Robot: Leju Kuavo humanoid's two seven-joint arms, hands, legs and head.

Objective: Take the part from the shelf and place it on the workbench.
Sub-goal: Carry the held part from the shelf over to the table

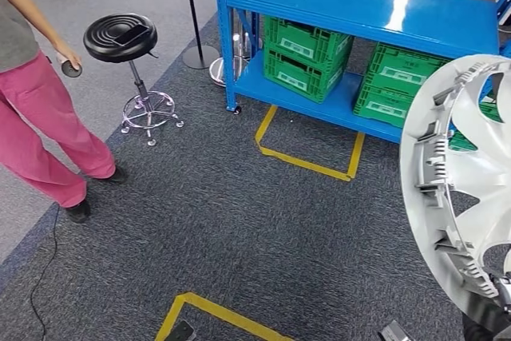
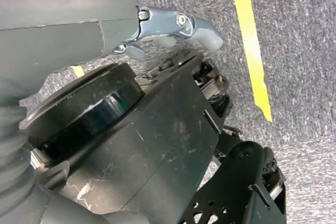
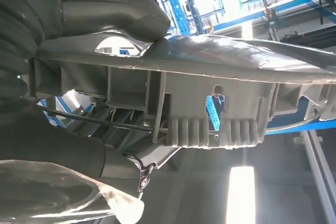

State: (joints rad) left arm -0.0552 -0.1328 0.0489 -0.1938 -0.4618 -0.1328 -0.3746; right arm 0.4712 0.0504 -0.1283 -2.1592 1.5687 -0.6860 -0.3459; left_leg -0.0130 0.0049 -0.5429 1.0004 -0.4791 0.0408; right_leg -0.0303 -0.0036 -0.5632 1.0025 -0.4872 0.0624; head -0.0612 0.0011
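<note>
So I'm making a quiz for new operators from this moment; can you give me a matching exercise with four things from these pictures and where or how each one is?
Things:
1. wheel cover
2. green crates
3. black stool
4. yellow tape outline

States:
A. on the carpet in front of the blue shelf
B. held up by the right hand
C. standing beside a person in pink trousers
D. sitting on the shelf's lower level

Pairs: 1-B, 2-D, 3-C, 4-A
</note>
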